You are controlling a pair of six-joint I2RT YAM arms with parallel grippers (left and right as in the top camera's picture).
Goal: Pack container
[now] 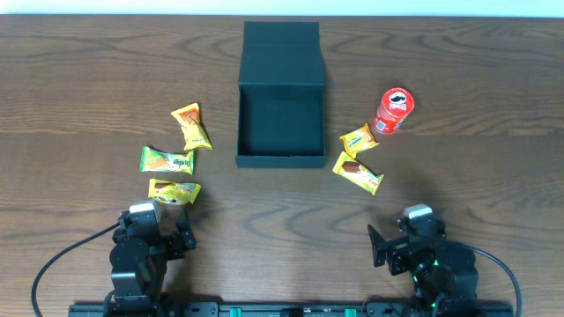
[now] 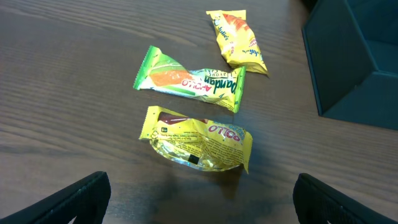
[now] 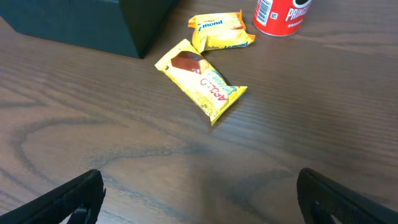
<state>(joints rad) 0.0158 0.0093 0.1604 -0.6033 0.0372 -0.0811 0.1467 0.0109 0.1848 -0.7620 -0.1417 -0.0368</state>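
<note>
Overhead. The container (image 1: 280, 160) is a dark teal-green square box with rigid walls, standing mid-table on the far side of both arms. Its mouth faces up. The lid flap is hinged on the far wall and lies back flat toward the far edge, so box plus flap has its long axis running near-far, with the sides square to the table edges. Three snack packets (image 1: 174, 191) lie to its left and apart from it. To its right are a red can (image 1: 393, 109) and two yellow packets (image 1: 358, 173). The left gripper (image 1: 152, 231) and right gripper (image 1: 410, 239) sit at the near edge, touching nothing.

Left wrist. The fingers (image 2: 84, 199) are spread to the frame corners with nothing between them. A crumpled yellow packet lies nearest, a green one beyond it and an orange-yellow one farthest. A corner of the container shows at far right.

Right wrist. The fingers (image 3: 74, 199) are equally wide apart and hold nothing. A yellow bar lies ahead on the wood. The container's near corner is at far left, close to the bar but not touching it.
</note>
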